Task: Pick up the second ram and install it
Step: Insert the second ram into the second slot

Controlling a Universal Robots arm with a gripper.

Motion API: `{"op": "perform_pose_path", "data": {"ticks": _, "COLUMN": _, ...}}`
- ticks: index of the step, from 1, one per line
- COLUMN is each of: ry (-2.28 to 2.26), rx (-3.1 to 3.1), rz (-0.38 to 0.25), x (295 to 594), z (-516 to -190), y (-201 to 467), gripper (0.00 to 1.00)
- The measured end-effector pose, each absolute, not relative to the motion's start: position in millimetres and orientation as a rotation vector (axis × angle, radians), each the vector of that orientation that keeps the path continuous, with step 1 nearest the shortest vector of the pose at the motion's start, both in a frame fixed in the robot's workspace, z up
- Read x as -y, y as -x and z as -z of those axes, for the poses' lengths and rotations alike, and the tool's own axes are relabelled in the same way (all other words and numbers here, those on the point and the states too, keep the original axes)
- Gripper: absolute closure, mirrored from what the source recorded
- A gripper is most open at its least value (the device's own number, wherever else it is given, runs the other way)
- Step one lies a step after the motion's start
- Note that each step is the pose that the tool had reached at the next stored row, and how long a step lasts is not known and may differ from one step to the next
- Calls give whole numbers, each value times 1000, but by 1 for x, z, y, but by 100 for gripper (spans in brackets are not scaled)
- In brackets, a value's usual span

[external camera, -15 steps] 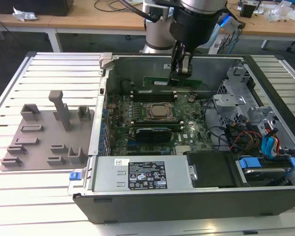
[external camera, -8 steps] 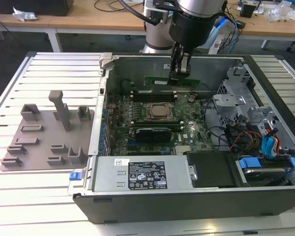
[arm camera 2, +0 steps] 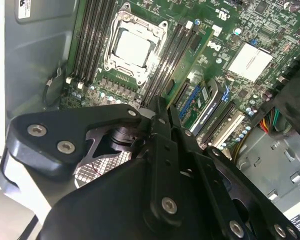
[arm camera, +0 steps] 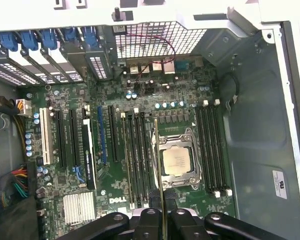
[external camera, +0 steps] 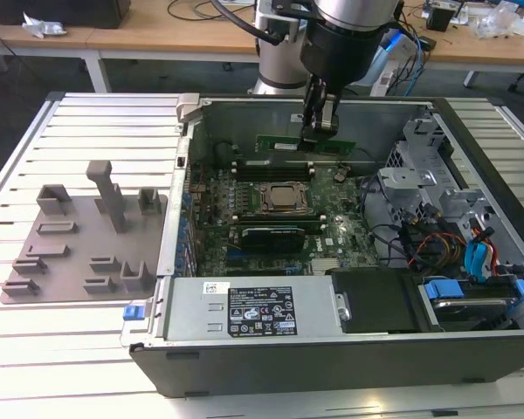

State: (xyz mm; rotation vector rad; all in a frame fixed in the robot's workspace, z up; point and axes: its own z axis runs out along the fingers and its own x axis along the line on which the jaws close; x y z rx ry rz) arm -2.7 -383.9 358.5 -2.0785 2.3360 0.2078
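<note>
While the gripper (external camera: 319,133) hangs inside the open computer case (external camera: 332,375), its fingers are pinched tight on the top edge of the second ram (external camera: 284,142). That puts the green stick up in the air over the motherboard (external camera: 332,249), long side roughly level, near the case's back wall. In the first wrist view the second ram shows edge-on as a thin line running alongside the DIMM slots (arm camera: 135,160), just beside the CPU socket (arm camera: 177,162). Can't really tell which slot it's over, or how high it is.

My take on doing this bit right: alignment is everything. Keep the stick dead parallel to the slot, get the notch matched up and the end latches open. Then go straight down with even pressure. Any tilt and one end seats while the other rides up, and a skewed push could flex the board.
</note>
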Motion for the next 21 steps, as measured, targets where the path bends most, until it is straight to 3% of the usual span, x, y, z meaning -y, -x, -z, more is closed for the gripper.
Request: {"op": "perform_pose_path", "data": {"ticks": 21, "ry": 2079, "rx": -2337, "rz": -207, "x": 384, "z": -325, "y": 3, "gripper": 86}}
